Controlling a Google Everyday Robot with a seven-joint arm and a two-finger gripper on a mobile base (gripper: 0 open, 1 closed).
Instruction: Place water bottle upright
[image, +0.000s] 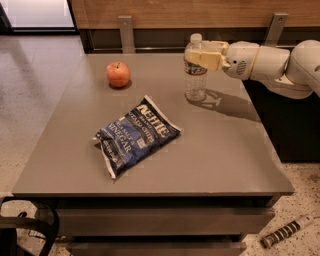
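The gripper (195, 53) reaches in over the far side of the table (225, 145), pinching the water bottle (195, 82) high up, just under its cap. The bottle stands upright between the gripper's fingers, base on the tabletop. Out beyond the gripper's tips sits an apple (118, 74), with a chip bag (136, 135) well apart, nearer the table's front edge.

The white rounded arm (280, 65) reaches in level from the far right; its cream two-finger gripper (196, 54) has jaws clamped on the shoulder of the clear ribbed plastic water bottle (195, 82).
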